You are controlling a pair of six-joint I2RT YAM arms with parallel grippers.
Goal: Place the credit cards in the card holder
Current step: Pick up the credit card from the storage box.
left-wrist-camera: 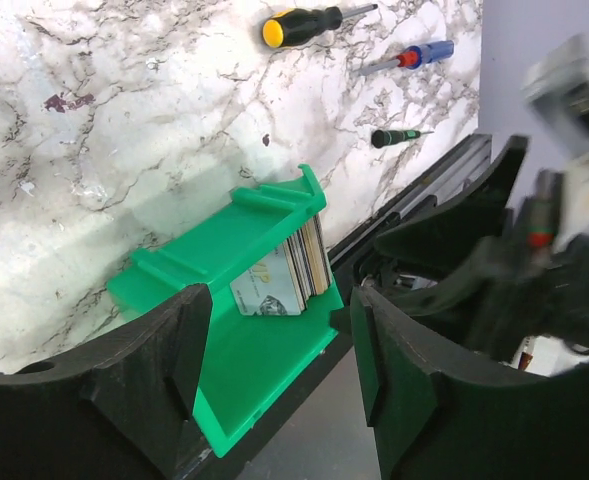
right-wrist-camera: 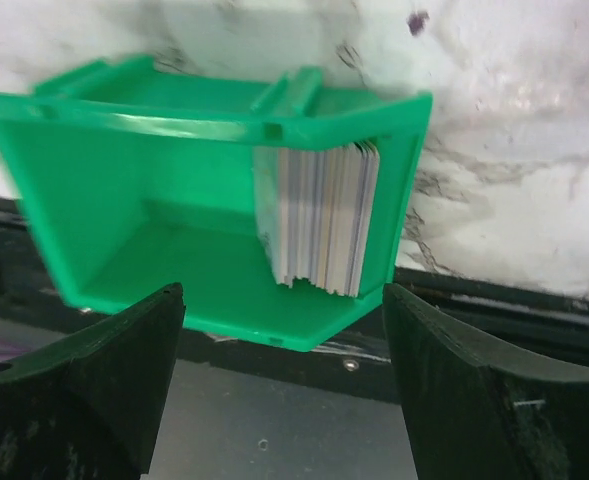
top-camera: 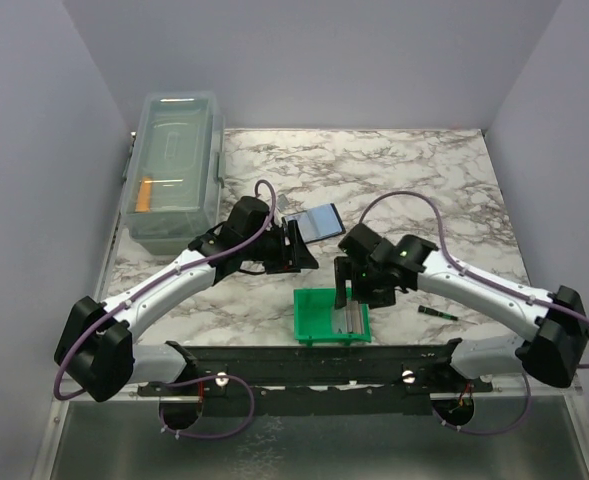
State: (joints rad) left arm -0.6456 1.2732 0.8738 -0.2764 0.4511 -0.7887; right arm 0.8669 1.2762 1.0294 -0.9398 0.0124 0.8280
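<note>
Top view: credit cards [top-camera: 355, 318] stand in the green bin [top-camera: 312, 320] at the middle of the tabletop [top-camera: 424, 170] near edge. The card holder [top-camera: 315, 221] sits near the tabletop middle, just past the left claw [top-camera: 296, 248]. The right claw [top-camera: 347, 293] hangs over the bin. The arms crowd each other here, so a reach by either could knock the other. Can't tell if the holder touches the left claw or lies flat. The clear lidded box [top-camera: 174, 170] is at the far left corner, well apart

Left wrist view: left claw [left-wrist-camera: 274, 370] is spread with nothing between the fingers [left-wrist-camera: 164, 365], looking down at the bin [left-wrist-camera: 254, 360]. The cards [left-wrist-camera: 299, 268] are packed upright at one end wall. Three screwdrivers [left-wrist-camera: 314, 20] lie beyond the bin. The holder is out of frame, and the right side is motion-blurred with the other arm

Right wrist view: right claw [right-wrist-camera: 284, 390] is spread wide and empty, fingers [right-wrist-camera: 104, 380] either side of the cards. The cards [right-wrist-camera: 324, 225] stand on edge, tight against the wall. Likely trouble is pinching several cards at once or none. The bin looks light, so a finger catching its rim could shove or tip it over the near edge. A thin card could slip out of the pinch. The card count and faces are unreadable, and the bin is slightly blurred
</note>
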